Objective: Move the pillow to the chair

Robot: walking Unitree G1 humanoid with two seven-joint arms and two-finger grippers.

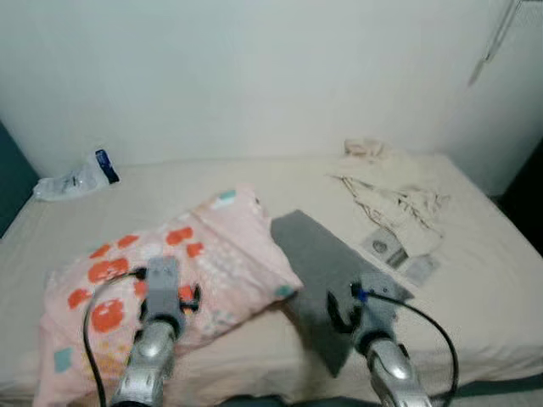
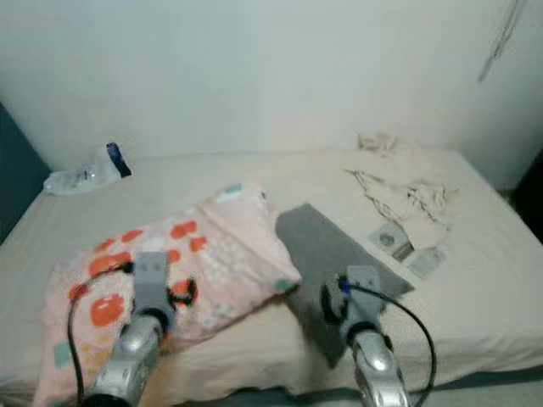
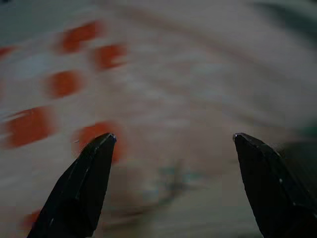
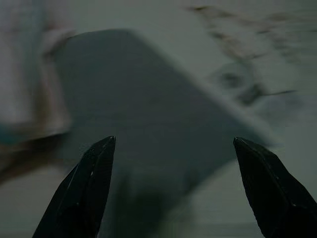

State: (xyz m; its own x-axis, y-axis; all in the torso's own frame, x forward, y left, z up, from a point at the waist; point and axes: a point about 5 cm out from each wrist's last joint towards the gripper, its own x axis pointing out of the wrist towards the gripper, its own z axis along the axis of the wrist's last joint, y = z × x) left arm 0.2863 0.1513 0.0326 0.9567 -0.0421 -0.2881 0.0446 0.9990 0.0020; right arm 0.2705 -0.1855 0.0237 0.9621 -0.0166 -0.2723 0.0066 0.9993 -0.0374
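A pink pillow (image 1: 182, 267) with red-orange and teal patches lies on the near left of the bed (image 1: 475, 288). My left gripper (image 3: 173, 144) hovers just above the pillow's near half, fingers wide apart and nothing between them. In the left wrist view the pillow (image 3: 163, 79) is blurred. My right gripper (image 4: 173, 146) is open above a grey cloth (image 1: 327, 271) that lies flat beside the pillow's right corner. In the eye views both silver arms reach up from the bottom edge, the left arm (image 1: 157, 326) over the pillow, the right arm (image 1: 377, 326) over the grey cloth.
A crumpled cream garment (image 1: 394, 191) and some flat packets (image 1: 399, 254) lie on the bed's right side. A clear plastic bag with a blue label (image 1: 76, 180) rests at the far left against the white wall. A tall dark object shows past the bed's right edge.
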